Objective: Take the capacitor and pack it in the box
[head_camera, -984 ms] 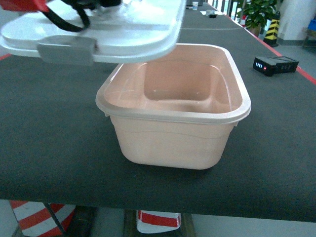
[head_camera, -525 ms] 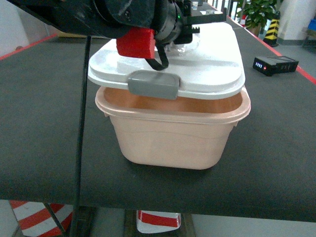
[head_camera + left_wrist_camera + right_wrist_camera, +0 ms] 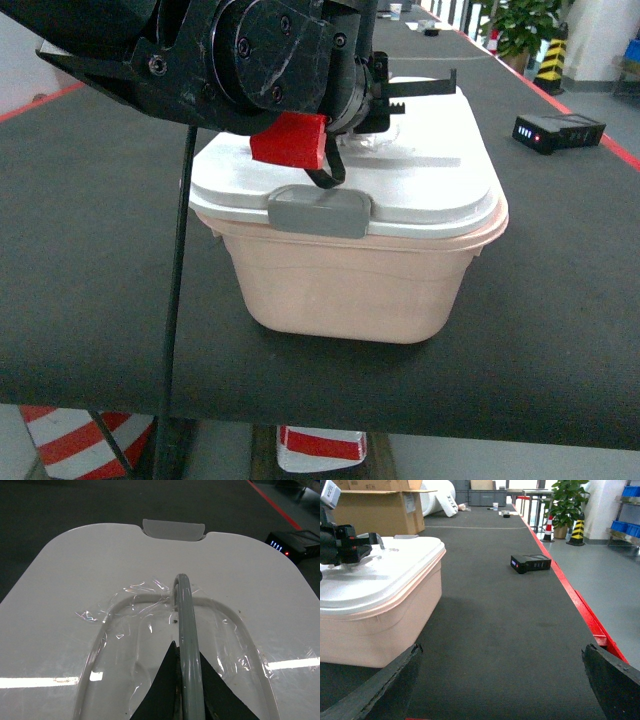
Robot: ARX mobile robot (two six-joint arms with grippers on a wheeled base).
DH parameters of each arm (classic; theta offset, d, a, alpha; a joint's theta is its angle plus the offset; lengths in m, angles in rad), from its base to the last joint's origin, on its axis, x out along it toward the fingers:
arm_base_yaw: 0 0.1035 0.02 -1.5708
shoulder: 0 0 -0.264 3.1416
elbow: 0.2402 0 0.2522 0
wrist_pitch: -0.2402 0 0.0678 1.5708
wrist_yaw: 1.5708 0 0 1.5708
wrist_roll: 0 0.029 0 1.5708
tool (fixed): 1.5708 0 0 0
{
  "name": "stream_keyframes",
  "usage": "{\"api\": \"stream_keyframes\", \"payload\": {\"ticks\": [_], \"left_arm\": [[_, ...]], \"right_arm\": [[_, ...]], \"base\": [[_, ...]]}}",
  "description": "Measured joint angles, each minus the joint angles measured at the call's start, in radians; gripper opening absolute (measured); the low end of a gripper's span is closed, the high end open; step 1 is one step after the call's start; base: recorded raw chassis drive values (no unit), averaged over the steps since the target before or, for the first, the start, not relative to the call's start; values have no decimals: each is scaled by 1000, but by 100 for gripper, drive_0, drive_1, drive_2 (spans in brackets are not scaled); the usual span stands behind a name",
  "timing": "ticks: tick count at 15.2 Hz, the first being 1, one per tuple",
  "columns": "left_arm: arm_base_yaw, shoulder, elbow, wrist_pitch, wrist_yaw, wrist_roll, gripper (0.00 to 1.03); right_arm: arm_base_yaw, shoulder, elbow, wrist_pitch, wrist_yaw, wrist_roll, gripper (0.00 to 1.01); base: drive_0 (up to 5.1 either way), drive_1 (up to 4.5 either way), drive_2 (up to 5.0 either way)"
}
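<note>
A: Head view. Pale pink box [image 3: 350, 285] stands upright on the dark surface [image 3: 90, 300], near its front edge. White lid [image 3: 430, 175] lies on the box's rim; grey clasp [image 3: 320, 212] hangs over the near side. No capacitor visible in any view.

B: Left tool?

A: Left tool [image 3: 385, 95] is over the middle of the lid, reached in from the upper left. The black arm housing and a red block [image 3: 290, 140] on it cover the lid's rear left part. In the left wrist view the two dark fingers [image 3: 162, 690] sit tight on either side of the lid's grey handle [image 3: 187, 630], which stands up between them. So: closed onto the handle. Crinkled clear film [image 3: 145, 595] lies on the lid around the handle's base.

B: Right tool?

A: Right wrist view shows only two dark finger tips at the bottom corners, one left [image 3: 380, 690] and one right [image 3: 615, 685], set far apart with bare surface between them. Spread wide, holding nothing, well apart from the box, which is at that view's left edge.

B: Surroundings?

A: Black battery pack [image 3: 557, 131] with lit indicator dots lies on the surface to the right of the box, near the red edge stripe [image 3: 620, 150]. Brown cardboard carton [image 3: 377, 510] stands beyond the box. Potted plant [image 3: 565, 502] and a yellow-black striped post [image 3: 578, 530] stand on the floor at the far right. Red-white striped barrier [image 3: 85, 435] shows below the surface's front edge.
</note>
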Motion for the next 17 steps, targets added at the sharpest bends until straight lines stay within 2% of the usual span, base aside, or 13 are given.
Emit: {"api": "stream_keyframes", "payload": {"ticks": [1, 2, 6, 9, 10, 14, 15, 16, 17], "left_arm": [[-2, 0, -9, 16, 4, -4, 2], [-1, 0, -14, 32, 8, -6, 9], [5, -1, -20, 122, 21, -2, 59], [5, -1, -20, 121, 21, -2, 84], [5, -1, -20, 121, 21, -2, 97], [5, -1, -20, 121, 21, -1, 98], [5, 0, -34, 187, 15, 9, 98], [5, 5, -62, 317, 10, 34, 98], [5, 5, -76, 397, 12, 55, 98]], "right_arm": [[0, 0, 0, 0, 0, 0, 98], [0, 0, 0, 0, 0, 0, 98], [0, 0, 0, 0, 0, 0, 98], [0, 0, 0, 0, 0, 0, 98], [0, 0, 0, 0, 0, 0, 98], [0, 0, 0, 0, 0, 0, 98], [0, 0, 0, 0, 0, 0, 98], [0, 0, 0, 0, 0, 0, 98], [0, 0, 0, 0, 0, 0, 98]], "base": [[0, 0, 0], [0, 0, 0], [0, 0, 0], [0, 0, 0], [0, 0, 0], [0, 0, 0], [0, 0, 0], [0, 0, 0], [0, 0, 0]]}}
